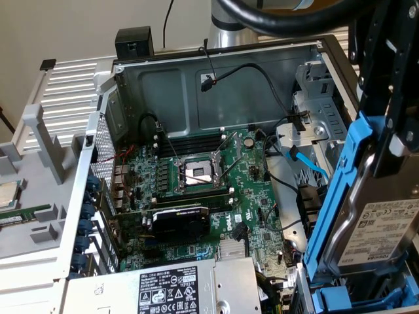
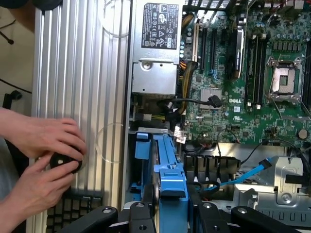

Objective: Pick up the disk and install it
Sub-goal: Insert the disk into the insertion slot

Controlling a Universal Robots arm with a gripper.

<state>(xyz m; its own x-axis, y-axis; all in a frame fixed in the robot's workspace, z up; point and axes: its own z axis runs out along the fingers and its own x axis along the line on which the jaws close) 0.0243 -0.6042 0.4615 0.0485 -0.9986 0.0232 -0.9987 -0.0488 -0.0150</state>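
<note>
While claw (image 2: 172, 213) grips disk (image 1: 376, 226) — it tilts.

Dell printed in white on the motherboard (image 2: 234, 101), certification symbols shown on the power supply label (image 1: 173, 291), print on the disk (image 1: 380, 226) not readable

A: Above the computer case (image 1: 170, 91)?
B: Smooth silver-grey arm tube (image 1: 227, 29), round in section. Thick glossy black hose (image 1: 275, 26) arching across in front.
A: And over the case's drive-bay end?
B: Matte black gripper (image 2: 170, 199). Flat links (image 2: 104, 217) with rounded ends, joined by round pivot pins (image 2: 141, 207).
</note>
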